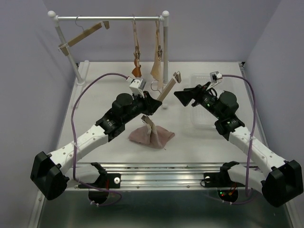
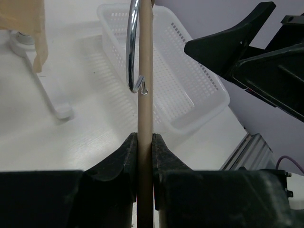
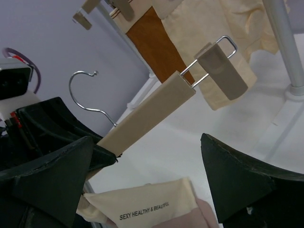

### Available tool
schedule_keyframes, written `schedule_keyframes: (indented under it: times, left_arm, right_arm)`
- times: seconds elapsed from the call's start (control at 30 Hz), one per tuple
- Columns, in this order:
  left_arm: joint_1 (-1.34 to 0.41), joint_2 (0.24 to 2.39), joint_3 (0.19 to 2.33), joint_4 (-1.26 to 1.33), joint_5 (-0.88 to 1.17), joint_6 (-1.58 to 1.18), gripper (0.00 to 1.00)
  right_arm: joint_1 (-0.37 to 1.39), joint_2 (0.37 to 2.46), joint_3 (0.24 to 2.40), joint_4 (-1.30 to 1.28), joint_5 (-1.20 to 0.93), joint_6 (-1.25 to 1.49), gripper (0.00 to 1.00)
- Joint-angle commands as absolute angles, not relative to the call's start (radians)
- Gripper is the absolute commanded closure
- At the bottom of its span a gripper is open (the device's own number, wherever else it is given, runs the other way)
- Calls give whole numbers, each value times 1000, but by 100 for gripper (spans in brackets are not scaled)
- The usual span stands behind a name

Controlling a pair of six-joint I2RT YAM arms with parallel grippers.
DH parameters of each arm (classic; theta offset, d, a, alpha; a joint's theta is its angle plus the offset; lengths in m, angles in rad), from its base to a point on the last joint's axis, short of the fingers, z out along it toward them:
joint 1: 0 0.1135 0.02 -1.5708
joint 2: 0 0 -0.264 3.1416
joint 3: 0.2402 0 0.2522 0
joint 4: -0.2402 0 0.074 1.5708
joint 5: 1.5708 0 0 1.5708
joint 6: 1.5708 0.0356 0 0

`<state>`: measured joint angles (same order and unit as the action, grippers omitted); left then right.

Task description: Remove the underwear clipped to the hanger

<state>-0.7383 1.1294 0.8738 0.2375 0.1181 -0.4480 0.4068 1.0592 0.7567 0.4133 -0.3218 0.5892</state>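
My left gripper [image 1: 151, 108] is shut on the bar of a wooden hanger [image 1: 166, 90] and holds it tilted above the table; the grip shows in the left wrist view [image 2: 145, 140]. The hanger's upper clip [image 3: 221, 71] is empty. The pinkish-beige underwear [image 1: 152, 135] lies heaped on the table, one corner rising to the hanger's lower clip [image 1: 146, 118]. Its pale waistband [image 3: 142, 209] shows in the right wrist view. My right gripper [image 1: 183, 95] is open and empty, just right of the hanger [image 3: 147, 111]. The rust-brown underwear [image 1: 137, 66] and the cream underwear [image 1: 156, 64] hang clipped on the rack.
A white rack [image 1: 114, 19] stands at the back with a bare wooden hanger [image 1: 83, 35] on its left. A white mesh basket [image 1: 202, 118] sits at the right under my right arm, also in the left wrist view [image 2: 166, 71]. A rack foot [image 2: 61, 111] is nearby.
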Motion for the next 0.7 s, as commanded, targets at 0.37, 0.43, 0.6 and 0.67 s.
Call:
schedule_keyframes:
  times: [0.37,0.43,0.6,0.67]
  left_arm:
    - [-738,1049,772,495,181,-566,100]
    - [-738,1052,770,505,184,-569,100]
    - [-738,1060,761,526,199,-577,100]
    - [-738,1058,752,535,209,-578,100]
  right_arm:
    - [407,1212,703,840,-494,900,0]
    - [407,1232,703,862,-499,928,0]
    - [407,1292,707,955,-518,998,0]
    - [407,1322,706,1017,-528,1018,0]
